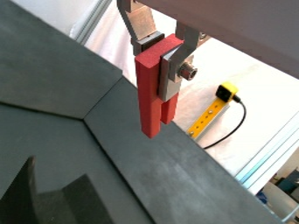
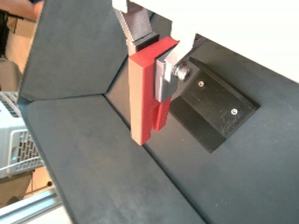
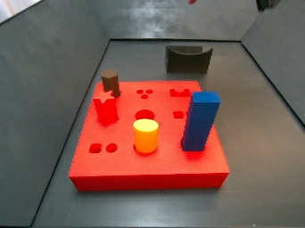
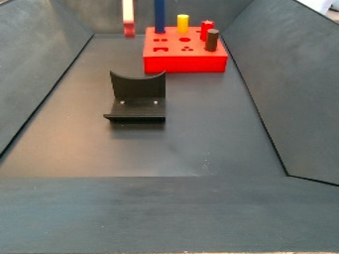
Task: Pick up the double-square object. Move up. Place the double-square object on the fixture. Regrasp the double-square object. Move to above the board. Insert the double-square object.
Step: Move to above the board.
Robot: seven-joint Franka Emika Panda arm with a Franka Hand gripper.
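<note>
The hand (image 1: 163,54) hangs high above the dark floor, its silver finger plates (image 1: 176,70) clamped on the upper part of the double-square object (image 1: 152,92). The red slab hangs tilted between the plates, its long lower end pointing down well clear of the floor; both wrist views show this grip, with the slab (image 2: 147,96) reaching far below the pads. In a wrist view the fixture (image 2: 214,107) lies on the floor below and to one side of the held slab, not touching it. In a side view the slab shows as a small red and white strip (image 4: 129,18) at the top edge of the picture, up in the air near the far end of the enclosure; the hand itself is cut off there.

The fixture (image 4: 137,99) stands alone on the floor, apart from the board (image 4: 184,55). On the board (image 3: 119,165) stand a blue block (image 3: 201,121), a yellow cylinder (image 3: 145,136), a red notch-topped peg (image 3: 106,111) and a dark brownish peg (image 3: 111,84), with small cut-out holes between them.
</note>
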